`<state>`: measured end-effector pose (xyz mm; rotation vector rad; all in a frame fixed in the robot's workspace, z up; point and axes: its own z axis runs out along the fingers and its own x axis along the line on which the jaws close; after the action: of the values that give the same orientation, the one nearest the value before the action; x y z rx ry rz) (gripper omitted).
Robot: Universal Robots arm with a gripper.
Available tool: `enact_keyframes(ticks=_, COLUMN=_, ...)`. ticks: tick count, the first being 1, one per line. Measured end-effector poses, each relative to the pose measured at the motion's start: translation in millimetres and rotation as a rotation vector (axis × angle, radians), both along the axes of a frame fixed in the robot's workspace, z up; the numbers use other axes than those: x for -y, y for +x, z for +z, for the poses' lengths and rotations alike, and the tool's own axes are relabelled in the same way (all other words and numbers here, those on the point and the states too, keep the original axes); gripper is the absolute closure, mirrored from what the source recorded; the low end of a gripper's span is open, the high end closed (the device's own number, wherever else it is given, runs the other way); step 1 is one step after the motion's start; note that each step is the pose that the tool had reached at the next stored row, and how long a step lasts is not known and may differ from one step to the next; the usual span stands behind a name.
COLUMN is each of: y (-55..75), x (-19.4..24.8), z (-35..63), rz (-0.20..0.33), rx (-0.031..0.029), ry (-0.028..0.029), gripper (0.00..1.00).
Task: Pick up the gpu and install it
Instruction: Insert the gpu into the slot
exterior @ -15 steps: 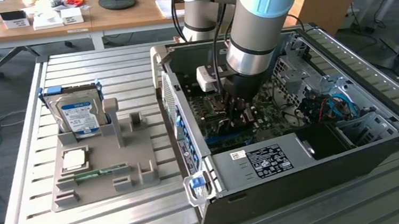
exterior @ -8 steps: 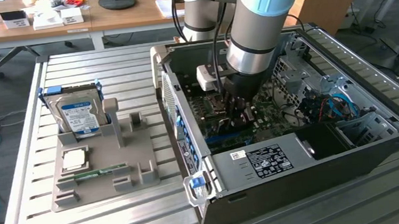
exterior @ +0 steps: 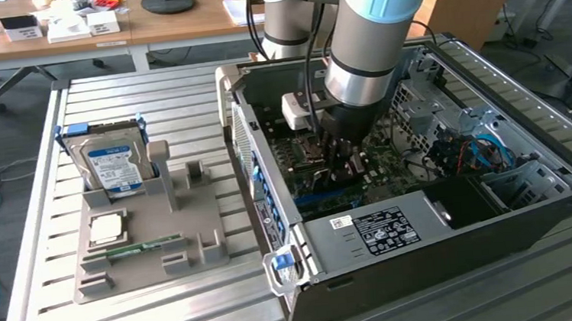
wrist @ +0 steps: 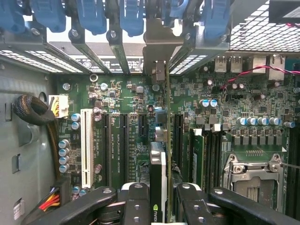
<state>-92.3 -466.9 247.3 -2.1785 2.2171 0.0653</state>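
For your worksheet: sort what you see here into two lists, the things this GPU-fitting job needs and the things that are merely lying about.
Belongs to the job:
- gpu, edge-on, gripped in the hand
- motherboard with its black slots
- computer case, lying open

Just lying about:
- hard drive upright in the grey holder
- processor chip
- memory stick

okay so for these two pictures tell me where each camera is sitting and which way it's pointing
Exterior view: off the arm, above and to one side, looking down at the slatted table, the open computer case and the grey parts holder; the robot arm reaches into the case.
Wrist view: on the wrist, looking straight at the motherboard; the gripper is shut on the gpu, held edge-on over the slots.
Shared: the motherboard, the gripper and the case interior.
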Motion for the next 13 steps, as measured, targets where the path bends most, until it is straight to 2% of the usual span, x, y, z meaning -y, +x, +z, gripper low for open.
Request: enact_keyframes(ticks=13, y=0.0, x=1.3, z=-0.9, rz=-0.003, rx=0.0002, ry=0.0003, gripper=0.73)
